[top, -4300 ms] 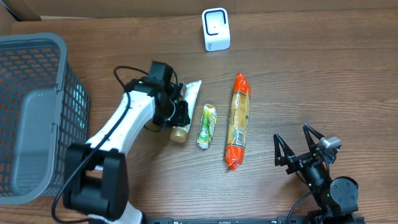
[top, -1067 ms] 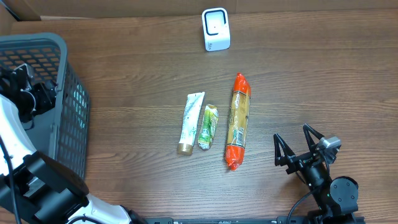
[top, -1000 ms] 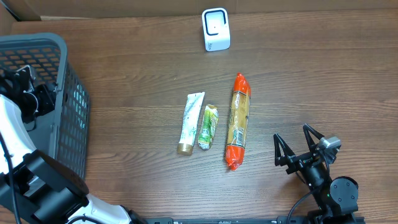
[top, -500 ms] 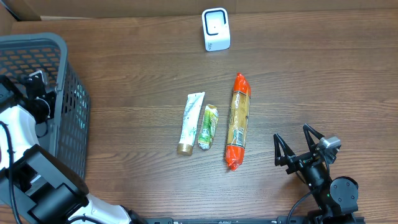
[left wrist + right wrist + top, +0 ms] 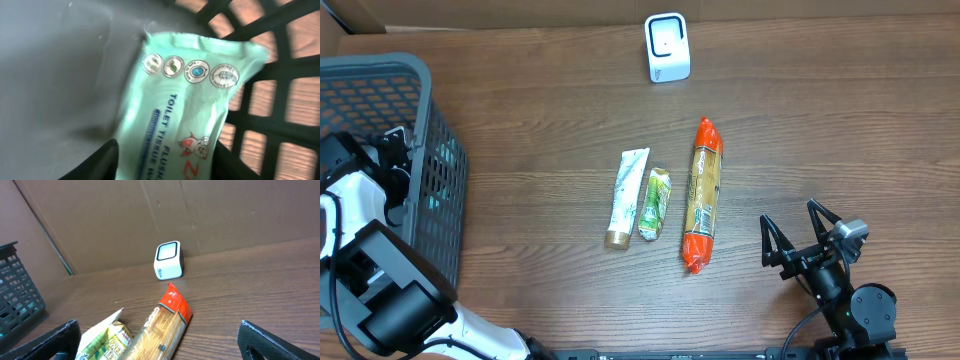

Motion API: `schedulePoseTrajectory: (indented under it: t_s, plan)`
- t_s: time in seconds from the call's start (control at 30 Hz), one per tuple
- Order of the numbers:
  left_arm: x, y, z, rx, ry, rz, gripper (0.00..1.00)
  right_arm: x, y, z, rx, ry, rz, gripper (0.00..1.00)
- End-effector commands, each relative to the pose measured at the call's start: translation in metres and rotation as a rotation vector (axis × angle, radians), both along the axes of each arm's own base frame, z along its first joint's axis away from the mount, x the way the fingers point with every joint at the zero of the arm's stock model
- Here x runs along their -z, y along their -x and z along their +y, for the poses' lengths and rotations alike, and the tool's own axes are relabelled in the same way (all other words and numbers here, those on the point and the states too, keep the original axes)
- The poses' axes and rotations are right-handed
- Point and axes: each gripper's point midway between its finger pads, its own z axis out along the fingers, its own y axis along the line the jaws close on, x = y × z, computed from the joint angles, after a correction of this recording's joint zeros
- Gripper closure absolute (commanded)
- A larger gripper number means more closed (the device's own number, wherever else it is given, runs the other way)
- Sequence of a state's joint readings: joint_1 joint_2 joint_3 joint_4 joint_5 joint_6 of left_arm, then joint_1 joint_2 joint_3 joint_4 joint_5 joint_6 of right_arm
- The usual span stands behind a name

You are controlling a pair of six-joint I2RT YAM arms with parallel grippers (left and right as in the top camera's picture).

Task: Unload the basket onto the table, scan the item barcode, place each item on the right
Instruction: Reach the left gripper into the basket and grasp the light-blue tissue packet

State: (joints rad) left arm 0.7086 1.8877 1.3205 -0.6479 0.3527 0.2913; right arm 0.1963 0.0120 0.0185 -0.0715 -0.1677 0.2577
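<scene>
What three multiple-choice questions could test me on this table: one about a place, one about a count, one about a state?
1. Where on the table does the white barcode scanner stand?
A. near edge
B. far edge
C. dead centre

2. How many packaged items lie on the bare wood?
A. two
B. three
C. five

3. How does the right gripper stand?
A. open, empty
B. shut, empty
C. clamped on a box

Answers:
1 B, it sits at the top of the overhead view, across from the arms.
2 B, a tube, a green sachet and a pasta pack.
3 A, its fingers are spread with nothing between them.
</scene>
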Motion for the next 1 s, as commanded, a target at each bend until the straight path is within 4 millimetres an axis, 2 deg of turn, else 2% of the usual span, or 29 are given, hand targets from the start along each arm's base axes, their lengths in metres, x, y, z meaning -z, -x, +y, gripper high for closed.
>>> schedulePoseTrajectory:
  t_s: [0.0,0.1,0.2,0.37,0.53,0.7,0.83,0.97]
  plan:
    - [0.020,0.019,0.016,-0.108,-0.062,0.127,0.55,0.002,-0.001,-0.002,0.011,0.003,-0.005,0.00]
    - [0.023,0.040,0.035,-0.235,-0.138,0.232,0.54,0.002,-0.001,-0.002,0.011,0.003,-0.005,0.00]
    - [0.024,0.049,0.042,-0.286,-0.175,0.274,0.49,0.002,-0.001,-0.002,0.011,0.003,-0.005,0.00]
    - [0.024,0.045,0.040,-0.276,-0.176,0.264,0.42,0.002,-0.001,-0.002,0.011,0.003,-0.005,0.00]
    - [0.022,0.039,0.040,-0.264,-0.189,0.247,0.23,0.002,-0.001,-0.002,0.011,0.003,-0.005,0.00]
    - [0.018,0.034,0.044,-0.253,-0.210,0.232,0.11,0.002,-0.001,-0.002,0.011,0.003,-0.005,0.00]
    - [0.020,0.031,0.045,-0.237,-0.224,0.221,0.09,0.002,-0.001,-0.002,0.011,0.003,-0.005,0.00]
    - [0.027,0.031,0.042,-0.230,-0.211,0.213,0.16,0.002,-0.001,-0.002,0.011,0.003,-0.005,0.00]
